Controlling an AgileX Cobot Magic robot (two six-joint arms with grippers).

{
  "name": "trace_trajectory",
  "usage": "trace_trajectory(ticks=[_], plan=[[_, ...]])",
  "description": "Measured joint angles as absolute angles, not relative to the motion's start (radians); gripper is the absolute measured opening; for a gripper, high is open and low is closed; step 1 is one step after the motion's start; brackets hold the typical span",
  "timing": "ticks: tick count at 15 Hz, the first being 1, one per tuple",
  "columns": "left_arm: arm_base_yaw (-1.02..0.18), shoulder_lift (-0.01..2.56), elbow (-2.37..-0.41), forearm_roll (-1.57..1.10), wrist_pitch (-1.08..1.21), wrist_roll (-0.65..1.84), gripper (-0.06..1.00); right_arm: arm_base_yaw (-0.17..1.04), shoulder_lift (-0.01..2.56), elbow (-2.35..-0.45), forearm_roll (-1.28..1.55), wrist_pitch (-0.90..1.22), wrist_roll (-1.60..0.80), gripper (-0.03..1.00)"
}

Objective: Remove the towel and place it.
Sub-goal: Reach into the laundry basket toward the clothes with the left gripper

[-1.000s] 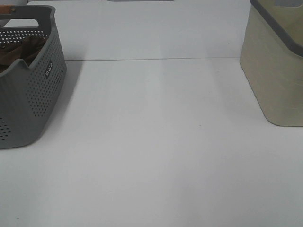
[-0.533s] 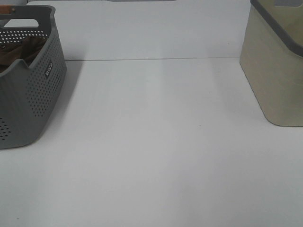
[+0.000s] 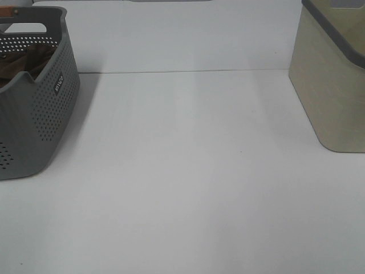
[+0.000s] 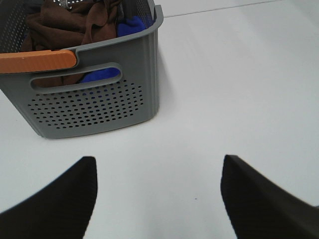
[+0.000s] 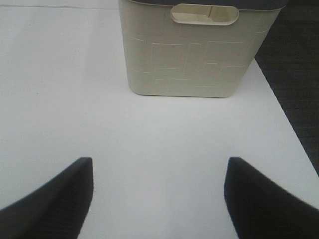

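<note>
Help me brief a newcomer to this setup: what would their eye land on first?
First, the grey perforated basket at the table's left, stuffed with the brown towel and a blue cloth, with an orange grip on its rim. Next, the tall beige bin at the right, with the white table stretching between the two.
</note>
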State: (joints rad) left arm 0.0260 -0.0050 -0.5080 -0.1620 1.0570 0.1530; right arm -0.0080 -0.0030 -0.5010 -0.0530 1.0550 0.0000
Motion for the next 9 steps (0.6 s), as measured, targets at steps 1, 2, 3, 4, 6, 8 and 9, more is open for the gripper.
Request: trace_trajectory(ticks=[1, 2, 3, 4, 6, 8, 9], plan=[[0.026, -0.005, -0.508, -0.162, 1.057, 0.153, 0.67, -0.008, -0.003, -0.501, -0.053, 1.055, 0.000, 0.70], [0.026, -0.005, -0.508, -0.162, 1.057, 0.153, 0.67, -0.008, -0.003, -0.501, -0.053, 1.055, 0.000, 0.70], [0.026, -0.005, -0.508, -0.162, 1.057, 0.153, 0.67, -0.008, -0.003, -0.501, -0.053, 1.055, 0.000, 0.70], [0.026, -0.005, -0.508, -0.162, 1.057, 0.153, 0.67, -0.008, -0.003, -0.501, -0.053, 1.055, 0.000, 0.70], [0.026, -0.005, -0.508, -0.162, 1.057, 0.153, 0.67, -0.008, -0.003, -0.501, -0.053, 1.055, 0.000, 0.70], [0.026, -0.005, -0.508, -0.162, 1.057, 0.153, 0.67, -0.008, -0.003, -0.501, -0.053, 1.055, 0.000, 0.70], [0.026, -0.005, -0.508, -0.162, 1.057, 0.153, 0.67, -0.008, -0.003, -0.501, -0.053, 1.055, 0.000, 0.70]])
